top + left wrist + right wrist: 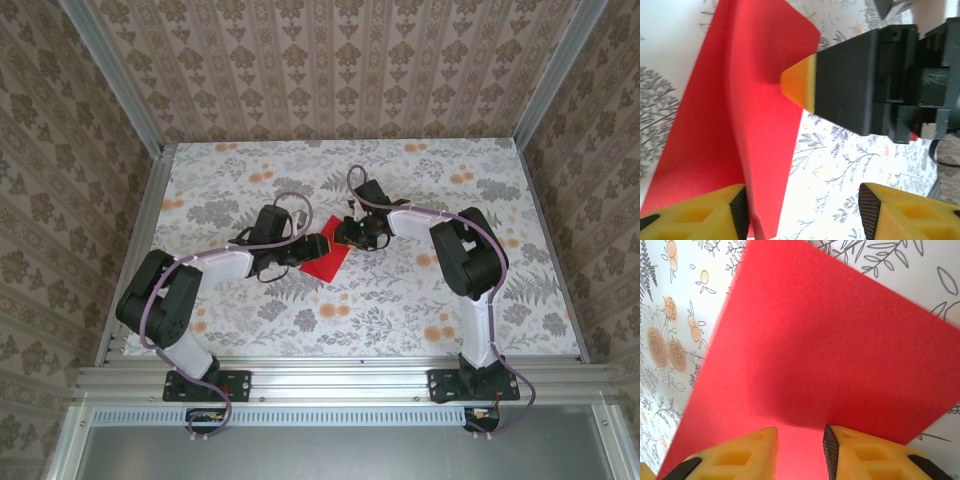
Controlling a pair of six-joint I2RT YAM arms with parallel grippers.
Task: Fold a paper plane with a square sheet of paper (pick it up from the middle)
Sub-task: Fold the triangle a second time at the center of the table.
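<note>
Paper (322, 262), thin, matte, bright red, lay creased midway across the floral table (430, 300) from above. By my left gripper (802, 200), fingers released wide, it rose in a fold; my right gripper (800, 432) had yellow wedge fingers narrowly parted over its flat face.

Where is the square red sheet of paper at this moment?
In the top view, the square sheet of paper is near the middle of the table, between the left gripper and the right gripper.
</note>
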